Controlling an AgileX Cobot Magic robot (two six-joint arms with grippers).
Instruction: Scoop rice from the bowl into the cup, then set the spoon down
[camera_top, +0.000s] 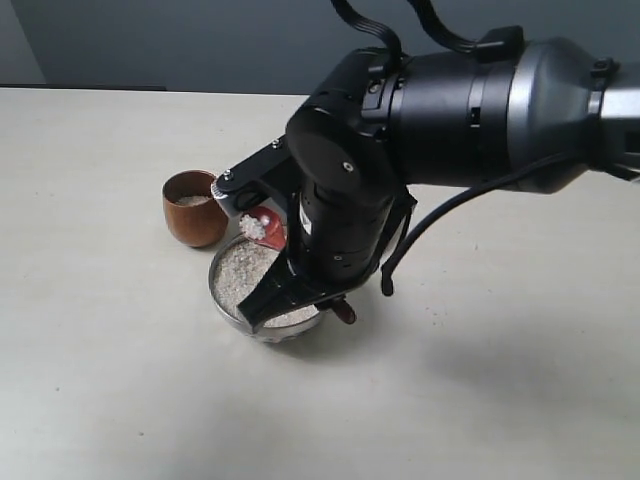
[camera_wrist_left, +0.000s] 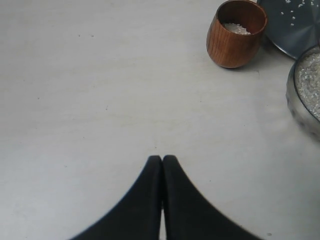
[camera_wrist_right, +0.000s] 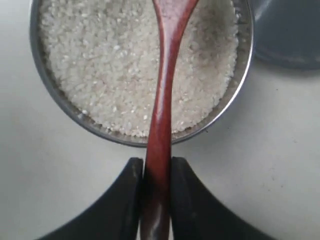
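Cream tabletop (camera_top: 120, 400) fills the foreground of the exterior view, bare and matte. In the left wrist view, the left gripper (camera_wrist_left: 162, 162) hangs over an open stretch of this surface. Its two black fingers are pressed together with nothing between them, well apart from the dishes.

Next comes the bowl (camera_top: 214, 290), faceted silver metal, filled almost to its rim with rice (camera_top: 238, 272). The bulky black right arm (camera_top: 470, 100) reaches in from the right side and hangs over the bowl, hiding part of it.

In the right wrist view, the right gripper (camera_wrist_right: 157, 172) has its fingers clamped on either side of the thin handle of the spoon (camera_top: 272, 217). The dark red-brown wooden handle runs out from the fingers across the heap of grains. The spoon's head carries a small clump of white grains and sits over the bowl's far rim, on the side toward the cup. How high it rides above the rice cannot be told.

Just beyond the bowl stands the cup (camera_top: 185, 225), rounded reddish-brown wood, upright, with a thin layer of grains at its bottom. Near the cup and bowl lies a flat steel plate (camera_wrist_left: 295, 25) with a few loose grains scattered on it. Farthest back is a plain grey wall (camera_top: 150, 45).
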